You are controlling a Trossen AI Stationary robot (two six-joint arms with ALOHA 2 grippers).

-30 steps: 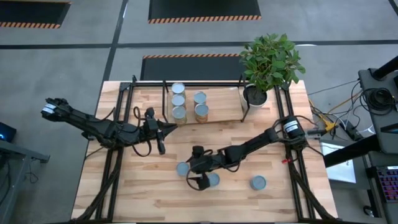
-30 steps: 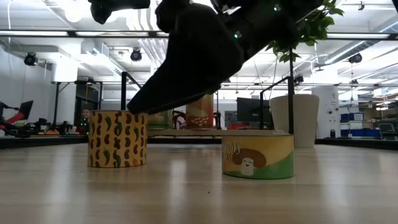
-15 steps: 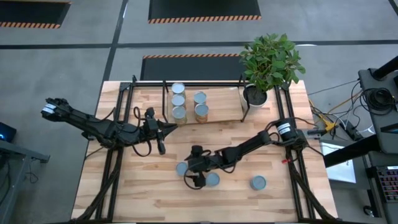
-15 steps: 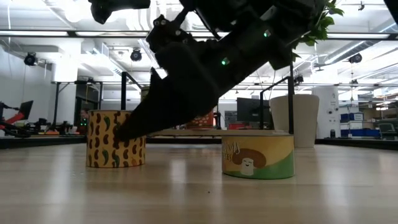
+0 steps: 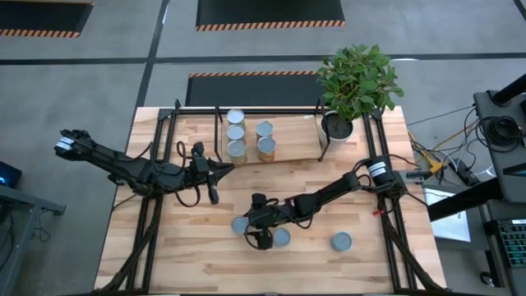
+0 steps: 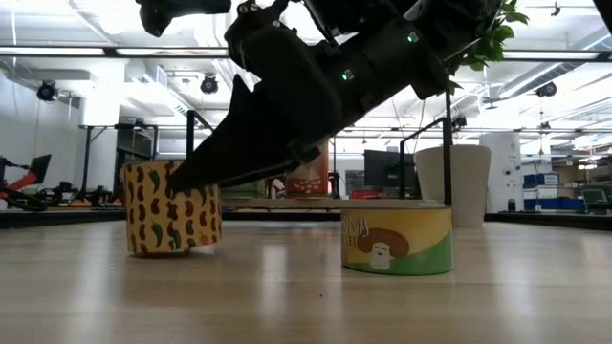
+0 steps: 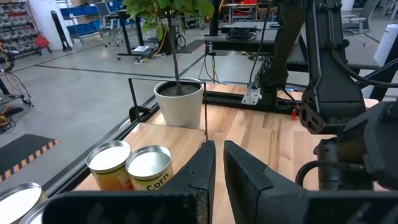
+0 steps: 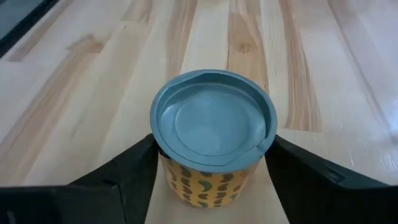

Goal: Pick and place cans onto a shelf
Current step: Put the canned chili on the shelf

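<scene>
Your right claw [image 5: 251,233] is down on the tabletop [image 5: 189,255], low in the middle of the overhead frame, and its fingers [image 8: 127,169] are pressed against both sides of the bean-patterned can [image 8: 210,134]. It is grasping that can, and from table level the can [image 6: 171,207] looks tipped, one edge lifted off the wood. That tilt is your first risk: a grip that is low or off-centre could let the can roll out of the pads when you lift.

Watch the neighbours too. A second loose can [image 5: 281,238] sits just beside the claw, the mushroom-label one [image 6: 396,241] in the level view, and a swing of the forearm could knock it. A third can [image 5: 341,241] waits well apart, lower right.

The shelf [image 5: 296,152] is at upper centre, and five cans [image 5: 235,134] already stand on it in two short columns. Space is tight there, so a careless approach could topple a placed can or clip the black bars. The plant pot [image 5: 336,126] stands at the shelf's right end, so keep your elbow off it.

Your left claw [image 7: 219,165] is clenched on nothing, parked left of the shelf, near the stored cans [image 7: 149,168].
</scene>
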